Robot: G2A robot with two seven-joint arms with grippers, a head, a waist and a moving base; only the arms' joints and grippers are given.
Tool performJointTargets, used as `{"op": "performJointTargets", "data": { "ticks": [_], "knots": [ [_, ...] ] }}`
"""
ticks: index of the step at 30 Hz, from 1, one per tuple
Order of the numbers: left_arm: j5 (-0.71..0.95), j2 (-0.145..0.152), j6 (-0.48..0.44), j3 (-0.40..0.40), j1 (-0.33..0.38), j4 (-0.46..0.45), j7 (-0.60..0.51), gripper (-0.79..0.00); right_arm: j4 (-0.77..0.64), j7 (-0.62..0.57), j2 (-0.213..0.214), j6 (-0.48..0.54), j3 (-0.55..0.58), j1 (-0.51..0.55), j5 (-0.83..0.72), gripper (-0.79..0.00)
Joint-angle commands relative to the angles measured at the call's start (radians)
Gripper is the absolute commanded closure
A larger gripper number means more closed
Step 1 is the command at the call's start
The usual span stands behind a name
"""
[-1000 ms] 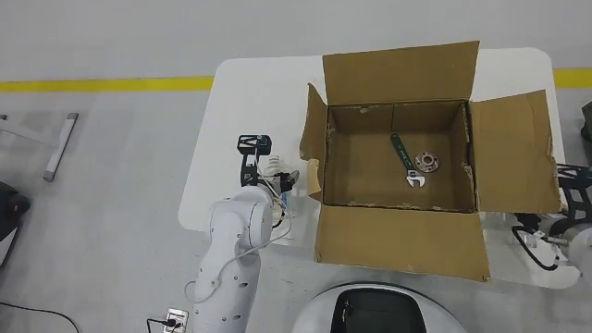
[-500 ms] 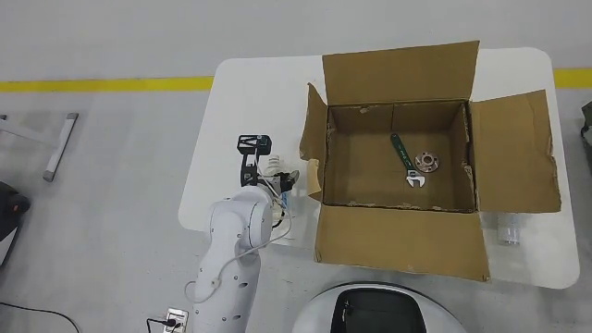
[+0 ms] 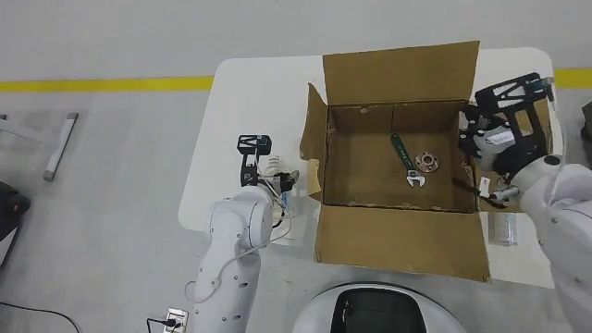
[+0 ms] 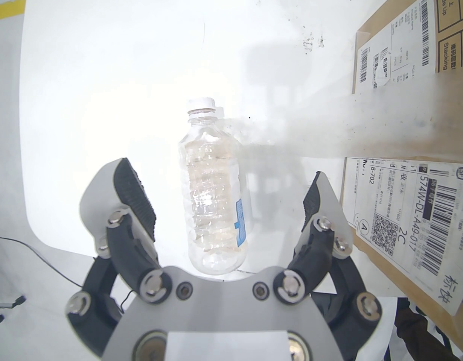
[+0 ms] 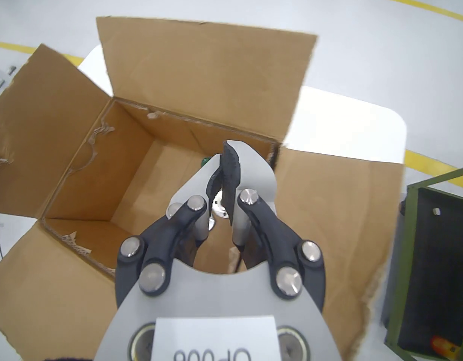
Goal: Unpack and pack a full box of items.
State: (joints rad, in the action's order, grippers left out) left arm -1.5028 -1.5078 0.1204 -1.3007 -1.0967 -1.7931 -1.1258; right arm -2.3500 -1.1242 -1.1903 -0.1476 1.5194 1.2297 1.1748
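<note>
A: Start close in. What has the left gripper got?

B: Nothing. Its pads stand wide apart, with the clear bottle framed between them and touching neither. The bottle is on the table, near the box outer wall, cap end pointing away from the gripper. Whether it is standing or lying, I can't say for sure.

A: How would it handle?

B: It looks empty, so I'd judge it very light, thin-walled and smooth. It would dent under a hard squeeze and skid or roll at a nudge. I'd take it across the ribbed middle, below the shoulder, and close gently.

A: And the right gripper?

B: Closed to a narrow slit and holding nothing. It hangs above the box's right side.

A: Further in?

B: On the box floor lie a green-handled wrench and a small round metal flange near its head end. Both look like steel: stiff, heavy for their size, not fragile. The wrench lies flat, so the fingers must straddle the handle near mid-length, a little toward the head for balance. The flange is low and flat. I'd pinch it across its rim and expect it to slip
</note>
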Motion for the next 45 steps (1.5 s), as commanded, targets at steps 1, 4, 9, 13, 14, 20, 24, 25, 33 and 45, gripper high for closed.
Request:
{"op": "performJointTargets", "data": {
  "ticks": [1, 4, 9, 13, 14, 20, 24, 25, 33, 45],
  "knots": [
    [0.000, 0.000, 0.000, 0.000, 0.000, 0.000, 0.000, -0.785, 0.004, -0.054, -0.003, -0.055, -0.084, -0.015, 0.064, 0.000],
    [0.000, 0.000, 0.000, 0.000, 0.000, 0.000, 0.000, -0.785, 0.085, -0.108, -0.011, -0.125, -0.169, -0.063, 0.143, 0.000],
    [0.000, 0.000, 0.000, 0.000, 0.000, 0.000, 0.000, -0.785, 0.244, -0.185, -0.028, -0.211, -0.265, -0.168, 0.199, 0.000],
    [0.000, 0.000, 0.000, 0.000, 0.000, 0.000, 0.000, -0.785, 0.354, -0.212, -0.044, -0.241, -0.324, -0.241, 0.210, 0.000],
    [0.000, 0.000, 0.000, 0.000, 0.000, 0.000, 0.000, -0.785, 0.374, -0.219, -0.047, -0.241, -0.338, -0.256, 0.211, 0.000],
    [0.000, 0.000, 0.000, 0.000, 0.000, 0.000, 0.000, -0.785, 0.395, -0.228, -0.050, -0.240, -0.349, -0.270, 0.207, 0.000],
    [0.000, 0.000, 0.000, 0.000, 0.000, 0.000, 0.000, -0.785, 0.395, -0.228, -0.050, -0.240, -0.349, -0.270, 0.207, 0.000],
    [0.000, 0.000, 0.000, 0.000, 0.000, 0.000, 0.000, -0.785, 0.395, -0.228, -0.050, -0.240, -0.349, -0.270, 0.207, 0.000],
    [0.000, 0.000, 0.000, 0.000, 0.000, 0.000, 0.000, -0.785, 0.406, -0.208, -0.050, -0.222, -0.351, -0.260, 0.209, 0.000],
    [0.000, 0.000, 0.000, 0.000, 0.000, 0.000, 0.000, -0.785, 0.614, -0.188, -0.079, -0.197, -0.446, -0.330, 0.278, -0.157]
  ]
}}
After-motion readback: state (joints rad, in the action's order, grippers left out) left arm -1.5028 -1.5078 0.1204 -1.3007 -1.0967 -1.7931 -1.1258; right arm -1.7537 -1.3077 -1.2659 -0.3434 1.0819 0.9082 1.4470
